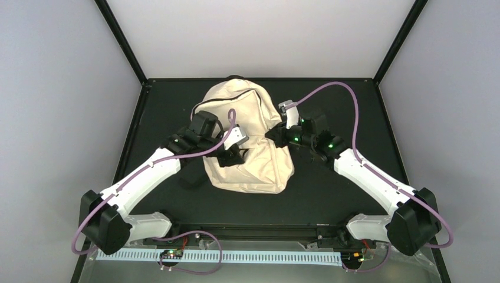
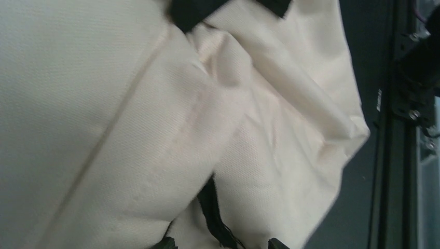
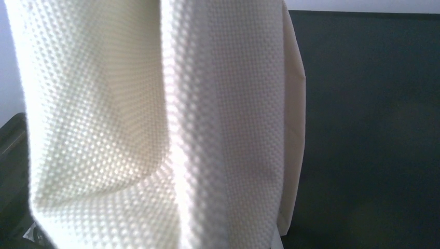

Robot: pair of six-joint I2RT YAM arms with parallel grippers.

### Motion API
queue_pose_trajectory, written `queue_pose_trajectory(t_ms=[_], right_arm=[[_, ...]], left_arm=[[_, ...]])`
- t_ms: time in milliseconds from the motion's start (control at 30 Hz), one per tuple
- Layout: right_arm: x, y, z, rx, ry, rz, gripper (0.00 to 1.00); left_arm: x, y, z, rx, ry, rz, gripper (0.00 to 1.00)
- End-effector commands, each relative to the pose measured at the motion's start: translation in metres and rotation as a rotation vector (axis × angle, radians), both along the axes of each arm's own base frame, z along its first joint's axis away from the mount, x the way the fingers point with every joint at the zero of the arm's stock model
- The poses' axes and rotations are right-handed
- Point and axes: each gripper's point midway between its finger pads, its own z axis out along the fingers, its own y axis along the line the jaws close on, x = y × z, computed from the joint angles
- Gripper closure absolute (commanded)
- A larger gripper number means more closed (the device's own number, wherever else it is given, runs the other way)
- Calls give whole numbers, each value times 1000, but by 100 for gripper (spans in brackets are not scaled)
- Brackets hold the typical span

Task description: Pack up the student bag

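Pressed together, the right jaws pinched cloth at the right edge of the bag (image 1: pixel 250 168). The left jaws were spread, and cloth filled that wrist view. On the dark tabletop (image 1: pixel 336 188) the cream bag lay crumpled between both arms, toward the far side, with a black strap piece (image 2: pixel 194 10) showing.

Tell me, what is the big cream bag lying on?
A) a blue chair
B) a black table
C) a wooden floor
B: the student bag rests on the black table, whose dark top shows all around it.
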Motion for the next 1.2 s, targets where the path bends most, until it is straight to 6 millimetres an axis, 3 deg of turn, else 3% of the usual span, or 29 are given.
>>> queue_pose_trajectory(t_ms=[0, 67, 200, 367, 600, 633, 733, 767, 1000, 1167], right_arm=[[-4, 0, 21, 34, -77, 25, 99], [-5, 1, 22, 33, -77, 32, 99], [-6, -1, 24, 32, -84, 27, 99], [-7, -1, 30, 40, -99, 30, 99], [-6, -3, 35, 48, -113, 15, 99], [-5, -3, 36, 50, -115, 16, 99], [-5, -4, 38, 48, -123, 12, 99], [-5, -4, 38, 46, -124, 11, 99], [1, -23, 33, -33, -142, -69, 99], [6, -46, 31, -43, -158, -113, 99]], left_arm=[[32, -7, 23, -87, -99, 113, 54], [31, -13, 29, -135, -105, 94, 54], [27, -19, 11, -134, -36, 86, 55], [29, -18, 6, -113, -53, 90, 71], [22, -14, -7, -81, -46, 96, 69], [21, -15, -10, -79, -48, 94, 72], [19, -18, -15, -64, -51, 95, 96], [22, -17, -13, -59, -54, 108, 98], [35, 6, 10, 39, -121, 196, 98], [20, 24, -9, 141, -79, 162, 98]])
